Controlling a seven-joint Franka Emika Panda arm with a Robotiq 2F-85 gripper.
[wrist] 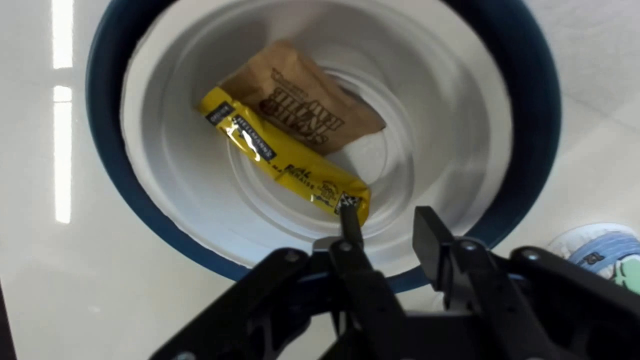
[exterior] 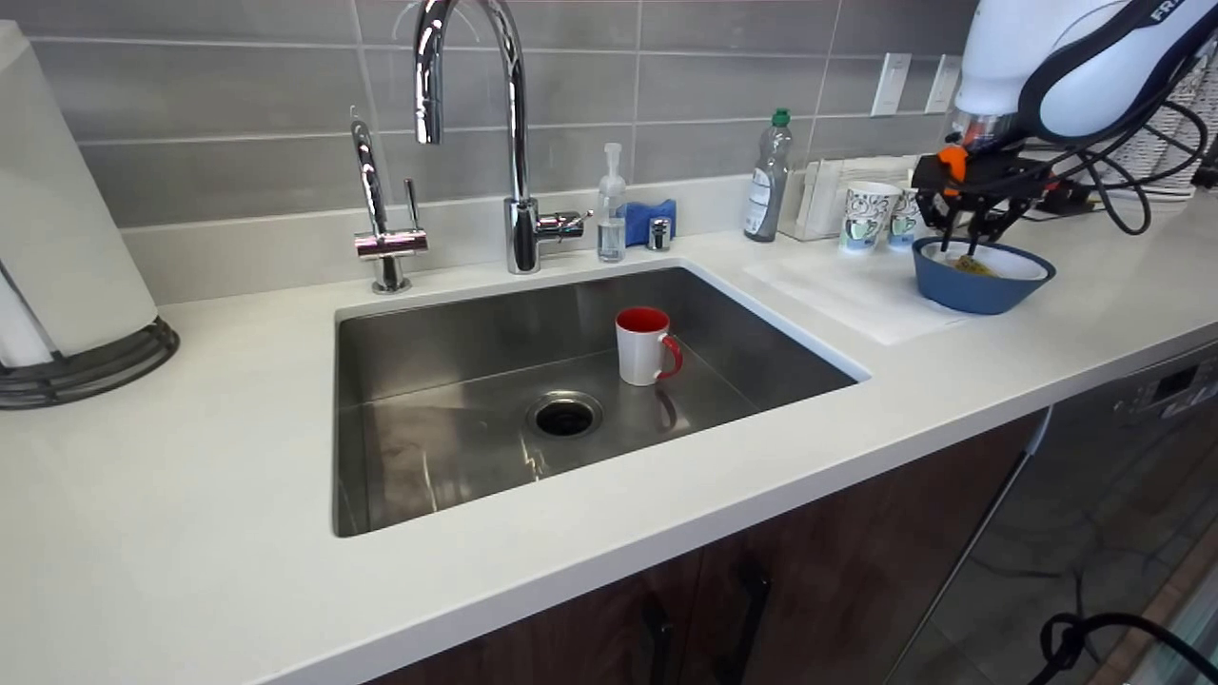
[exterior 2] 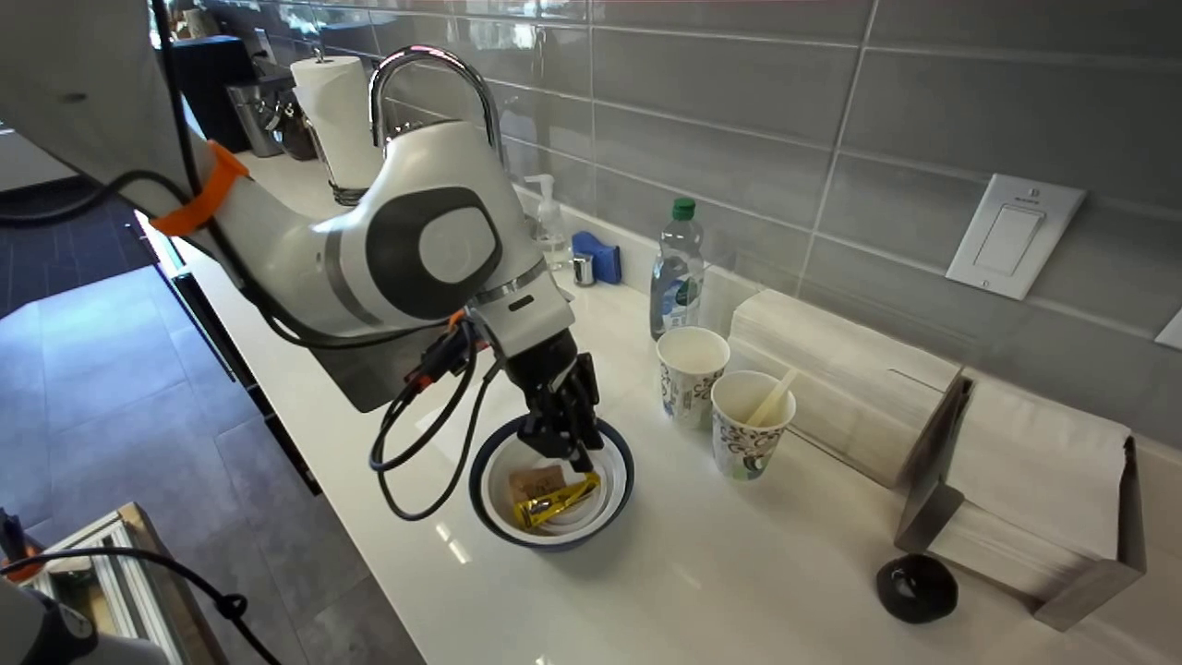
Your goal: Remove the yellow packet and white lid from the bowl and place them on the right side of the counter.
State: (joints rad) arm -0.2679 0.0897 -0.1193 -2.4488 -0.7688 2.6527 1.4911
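Note:
The blue bowl [exterior: 980, 291] stands on the white counter [exterior: 247, 495]; it also shows in an exterior view [exterior 2: 556, 545] and in the wrist view [wrist: 107, 150]. The yellow packet [wrist: 295, 162] lies in it beside a brown sugar packet [wrist: 305, 97]; it shows in an exterior view too [exterior 2: 558, 501]. Under them is a round white ringed piece [wrist: 395, 150], seemingly the lid; I cannot tell its edge from a white inner dish. My gripper [wrist: 384, 215] is open and empty, pointing down over the bowl. One fingertip overlaps the packet's end in the wrist view; contact cannot be told.
Two paper cups [exterior 2: 693, 365] and a dish soap bottle [exterior 2: 677, 272] stand behind the bowl. Napkin holders [exterior 2: 1034, 517] and a black round object [exterior 2: 916, 588] lie along the wall side. The steel sink [exterior: 457, 390] holds a red-and-white mug [exterior: 639, 352].

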